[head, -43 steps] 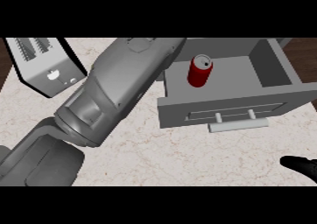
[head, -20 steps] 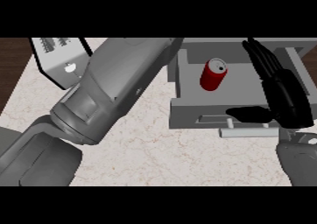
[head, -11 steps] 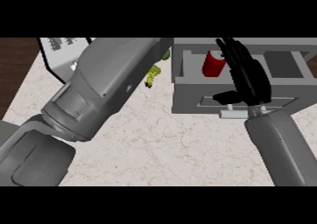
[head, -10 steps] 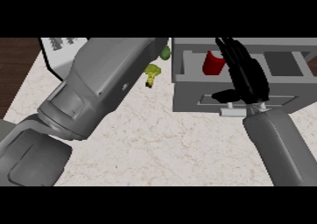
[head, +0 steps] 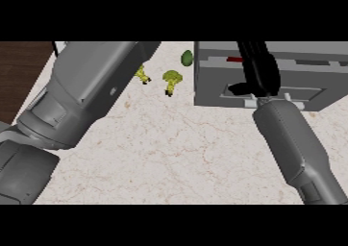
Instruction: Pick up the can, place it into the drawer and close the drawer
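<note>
Can only a red sliver inside the grey drawer, mostly hidden behind the right hand.

Drawer at upper right of the marbled worktop, its front face toward the view's lower edge, pale handle peeking beside the wrist. Left of the drawer, a dark green oval near the top, and two small yellow-green items lower on the worktop, apart from the drawer. Right hand black, reaching up over the drawer front, fingers straight and released, thumb crooked out to the left against the front panel; grey forearm slanting down to the lower right. Left forearm broad across the view's left, covering that side of the worktop; left hand out of sight.
</note>
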You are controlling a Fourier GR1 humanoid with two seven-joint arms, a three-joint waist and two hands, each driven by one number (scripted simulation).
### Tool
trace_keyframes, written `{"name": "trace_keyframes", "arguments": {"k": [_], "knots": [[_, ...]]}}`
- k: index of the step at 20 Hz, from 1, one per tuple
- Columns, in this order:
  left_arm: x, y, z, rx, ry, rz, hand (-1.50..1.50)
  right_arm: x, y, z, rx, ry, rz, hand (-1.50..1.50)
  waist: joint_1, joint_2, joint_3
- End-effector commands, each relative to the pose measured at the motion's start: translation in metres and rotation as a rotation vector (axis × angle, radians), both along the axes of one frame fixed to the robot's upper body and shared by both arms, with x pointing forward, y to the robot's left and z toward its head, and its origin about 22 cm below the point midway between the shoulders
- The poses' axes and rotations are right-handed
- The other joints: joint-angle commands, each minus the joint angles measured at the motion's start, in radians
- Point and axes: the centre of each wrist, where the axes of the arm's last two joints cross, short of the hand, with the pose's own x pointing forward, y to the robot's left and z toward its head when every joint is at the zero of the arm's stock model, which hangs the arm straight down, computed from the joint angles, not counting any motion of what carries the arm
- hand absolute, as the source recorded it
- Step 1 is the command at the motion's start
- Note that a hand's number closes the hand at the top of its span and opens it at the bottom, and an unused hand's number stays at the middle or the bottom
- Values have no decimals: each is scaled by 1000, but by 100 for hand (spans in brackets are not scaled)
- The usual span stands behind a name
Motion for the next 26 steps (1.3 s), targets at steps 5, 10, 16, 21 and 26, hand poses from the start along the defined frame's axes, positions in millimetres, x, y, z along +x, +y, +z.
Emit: {"name": "trace_keyframes", "arguments": {"k": [5,10,16,21,26], "knots": [[-1,20,7,8,10,3,-150,34,10,18,-28,-84,-51,-150,31,6,0],[-3,33,2,18,10,-8,-150,48,8,39,-39,-106,-76,-150,51,10,0],[-12,41,-12,9,14,-50,-150,59,5,67,-13,-135,-88,-150,78,8,0],[-15,53,-12,17,22,-23,-150,63,21,81,71,-132,-43,-150,73,10,1],[-16,79,-19,0,26,-24,-150,63,41,85,171,-150,40,-150,69,7,0]]}}
